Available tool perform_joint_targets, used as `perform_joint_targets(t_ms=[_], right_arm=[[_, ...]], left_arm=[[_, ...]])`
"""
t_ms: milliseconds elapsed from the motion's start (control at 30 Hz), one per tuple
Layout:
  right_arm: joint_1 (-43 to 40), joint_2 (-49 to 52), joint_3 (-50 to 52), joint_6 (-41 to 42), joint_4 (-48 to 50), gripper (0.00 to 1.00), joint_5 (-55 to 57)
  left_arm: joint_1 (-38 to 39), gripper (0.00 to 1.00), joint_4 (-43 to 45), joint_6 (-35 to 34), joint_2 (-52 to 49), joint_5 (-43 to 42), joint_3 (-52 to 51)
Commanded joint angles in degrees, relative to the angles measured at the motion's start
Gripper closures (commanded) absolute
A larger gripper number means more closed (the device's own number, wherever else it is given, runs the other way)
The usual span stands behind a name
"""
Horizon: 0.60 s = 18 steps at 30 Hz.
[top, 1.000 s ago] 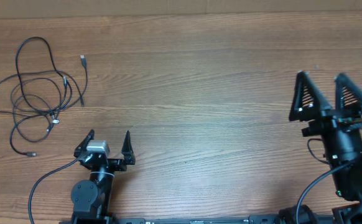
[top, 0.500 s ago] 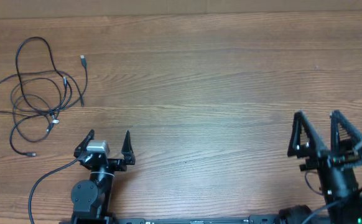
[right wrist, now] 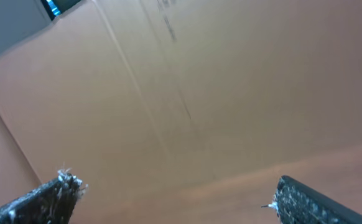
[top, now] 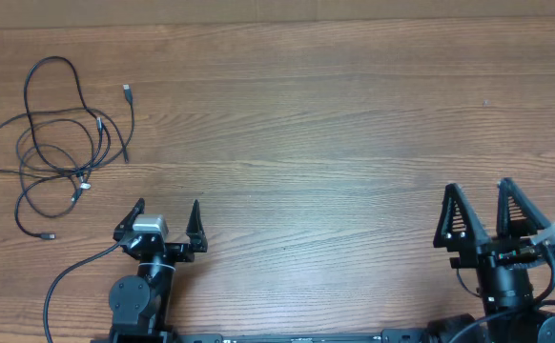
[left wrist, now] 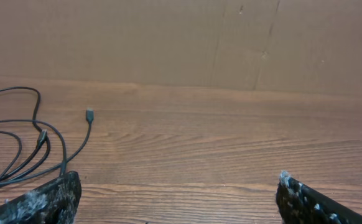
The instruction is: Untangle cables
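**A:** So, the two grippers, what state are they in?

**B:** Both are released, with the jaws spread wide and nothing between them. The left gripper [top: 168, 205] sits at the near edge, left of centre. The right gripper [top: 478, 187] is at the near right corner. Each has two black, tapered fingers, and the wrist views show the tips scuffed pale.

**A:** And the cables?

**B:** The cables [top: 79, 174] lie far left on the table [top: 335, 143], just beyond the left gripper and to its left, not touching it. They are well apart from the right one. They are thin black cords in loose overlapping loops that cross near the middle of the bundle.

**A:** How many?

**B:** I cannot tell, because the loops overlap too much. At least four small plug ends show, some of them silver-tipped. One plug lies on its own at the far right of the bundle.

**A:** Anything else?

**B:** One thicker black cord [top: 68, 276] curves from the camera on the left gripper. The table is brown wood grain, matte. A plain cardboard wall [left wrist: 168, 37] stands along its far edge.
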State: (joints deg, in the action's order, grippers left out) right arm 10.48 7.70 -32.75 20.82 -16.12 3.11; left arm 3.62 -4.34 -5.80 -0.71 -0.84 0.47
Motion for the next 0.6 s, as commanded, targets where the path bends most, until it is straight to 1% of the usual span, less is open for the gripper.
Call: perform_joint_targets(t_ms=[0, 67, 300, 400, 567], right_arm=[[-0.37, -1.03, 2.51, -0.02, 4.92, 0.0, -0.17], [-0.37, -1.57, 4.04, -0.02, 7.04, 0.0, -0.17], [-0.37, -7.65, 9.9, -0.02, 7.39, 0.0, -0.17], [-0.28, -7.54, 11.61, -0.02, 12.37, 0.0, -0.17], [0.76, -7.54, 11.8, -0.02, 14.36, 0.0, -0.17]], left_arm=[[-0.59, 0.01, -0.13, 0.9, 0.35, -0.2, -0.2], [-0.59, 0.01, -0.13, 0.9, 0.35, -0.2, -0.2], [-0.59, 0.0, -0.13, 0.9, 0.35, -0.2, -0.2], [-0.59, 0.01, -0.11, 0.9, 0.35, -0.2, -0.2], [-0.59, 0.0, -0.11, 0.9, 0.35, -0.2, -0.2]])
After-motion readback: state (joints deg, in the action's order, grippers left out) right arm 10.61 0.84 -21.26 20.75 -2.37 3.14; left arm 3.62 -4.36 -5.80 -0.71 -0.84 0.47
